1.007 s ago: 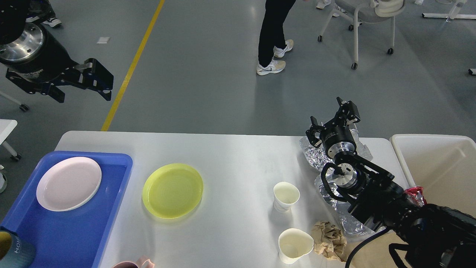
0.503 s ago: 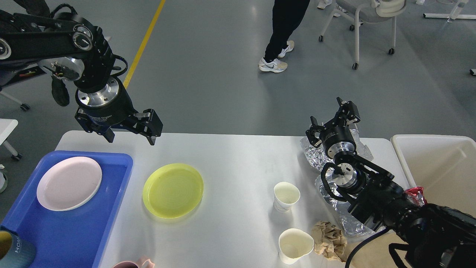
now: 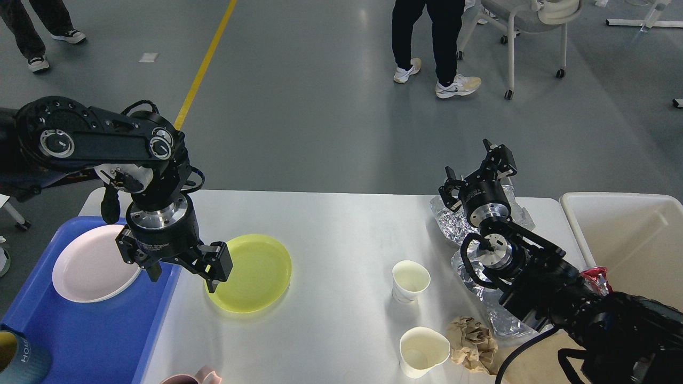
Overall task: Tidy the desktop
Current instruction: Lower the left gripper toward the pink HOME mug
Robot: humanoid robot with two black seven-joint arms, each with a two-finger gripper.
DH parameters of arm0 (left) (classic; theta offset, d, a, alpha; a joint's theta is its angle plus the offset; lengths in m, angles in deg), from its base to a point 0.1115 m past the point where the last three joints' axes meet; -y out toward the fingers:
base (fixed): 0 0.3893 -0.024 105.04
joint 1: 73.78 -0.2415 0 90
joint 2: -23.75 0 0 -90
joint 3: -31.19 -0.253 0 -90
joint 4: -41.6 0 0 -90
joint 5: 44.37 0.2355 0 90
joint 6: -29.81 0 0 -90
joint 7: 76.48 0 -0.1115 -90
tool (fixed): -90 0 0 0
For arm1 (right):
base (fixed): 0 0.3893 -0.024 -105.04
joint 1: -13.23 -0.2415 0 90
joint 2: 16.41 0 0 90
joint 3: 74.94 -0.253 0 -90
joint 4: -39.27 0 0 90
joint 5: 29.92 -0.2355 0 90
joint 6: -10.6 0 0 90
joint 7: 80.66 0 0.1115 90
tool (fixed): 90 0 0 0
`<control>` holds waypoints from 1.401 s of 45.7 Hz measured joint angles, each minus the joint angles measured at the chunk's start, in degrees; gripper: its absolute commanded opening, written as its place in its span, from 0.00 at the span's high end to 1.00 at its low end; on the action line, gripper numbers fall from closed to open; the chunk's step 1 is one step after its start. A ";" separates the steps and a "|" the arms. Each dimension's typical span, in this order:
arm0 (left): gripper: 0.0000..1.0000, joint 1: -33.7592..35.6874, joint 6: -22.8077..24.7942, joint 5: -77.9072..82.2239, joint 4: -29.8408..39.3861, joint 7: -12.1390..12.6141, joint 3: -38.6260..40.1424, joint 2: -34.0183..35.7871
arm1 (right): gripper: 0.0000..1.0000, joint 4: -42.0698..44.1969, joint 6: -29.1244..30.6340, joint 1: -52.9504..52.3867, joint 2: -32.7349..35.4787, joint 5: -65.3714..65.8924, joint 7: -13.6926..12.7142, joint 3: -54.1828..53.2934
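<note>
Our left tool [image 3: 184, 269] has swung down from ten o'clock to above the yellow plate's [image 3: 256, 272] left rim, fingers apart; the plate lies mid-left on the surface [image 3: 331, 224]. Right tool [image 3: 477, 170] unmoved, fingers apart, over foil [image 3: 451, 224] at two o'clock. Nothing is grasped yet.

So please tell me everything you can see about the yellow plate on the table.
The yellow plate is round, shallow and translucent yellow-green, seemingly plastic, with a raised rim and faint concentric rings inside. It looks empty and lies flat, right way up, on the white desktop, just right of the blue tray. The left gripper, open, hangs over its left edge and hides part of the rim; whether it touches cannot be told.
</note>
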 measured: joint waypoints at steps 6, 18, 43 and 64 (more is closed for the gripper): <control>0.12 -1.46 -0.03 0.01 2.81 -0.23 -2.47 -1.21 | 0.00 0.00 0.00 0.00 -0.02 -0.01 0.00 -0.01; 0.15 -5.52 -0.48 -0.05 5.41 -2.98 -6.36 -3.25 | 0.00 0.00 0.00 0.00 0.00 0.00 0.00 -0.02; 0.20 -11.52 -8.28 0.11 8.04 -4.97 -10.79 -6.88 | 0.00 0.00 0.00 0.00 -0.01 0.02 0.00 0.00; 0.21 -11.41 -9.12 1.63 8.06 -4.36 -12.56 -6.96 | 0.00 0.01 0.00 0.00 -0.02 0.02 0.00 -0.01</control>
